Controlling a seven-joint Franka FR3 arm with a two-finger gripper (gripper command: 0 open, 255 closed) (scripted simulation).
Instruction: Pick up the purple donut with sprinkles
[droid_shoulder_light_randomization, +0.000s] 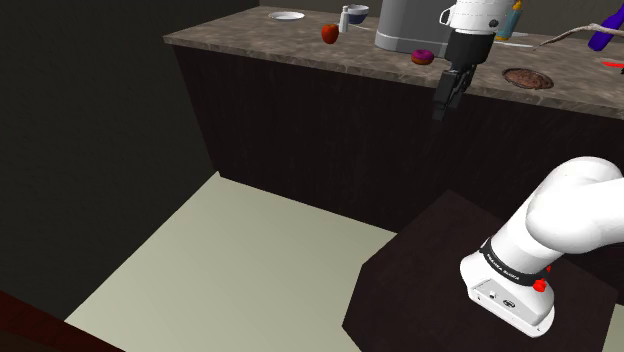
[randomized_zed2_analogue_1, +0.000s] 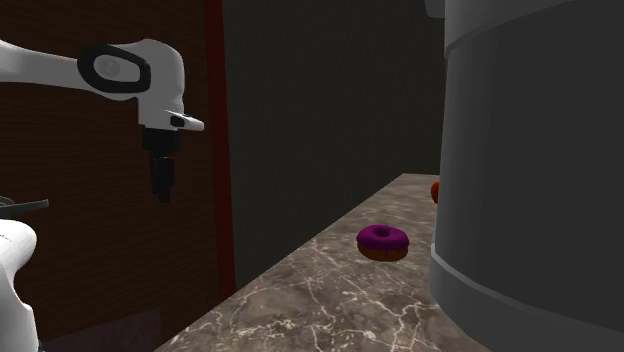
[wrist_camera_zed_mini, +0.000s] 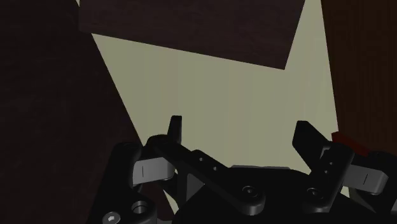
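Find the purple donut (droid_shoulder_light_randomization: 424, 57) lying flat on the mottled counter (droid_shoulder_light_randomization: 250, 45), near its front edge and just beside the big grey appliance (droid_shoulder_light_randomization: 405, 25). Expect it light, soft and easily dented, with slick icing on top, so pinch gently across the ring's outer sides, low down, rather than on the glaze. Note the gripper (droid_shoulder_light_randomization: 440, 108) spread wide and empty, hanging out past the counter's edge, apart from the donut.

Table (droid_shoulder_light_randomization: 240, 40) with mottled brown stone top and dark front; pale, greenish floor (droid_shoulder_light_randomization: 240, 260) below it; dark grey wall (droid_shoulder_light_randomization: 90, 120) at the shoulder view's left.
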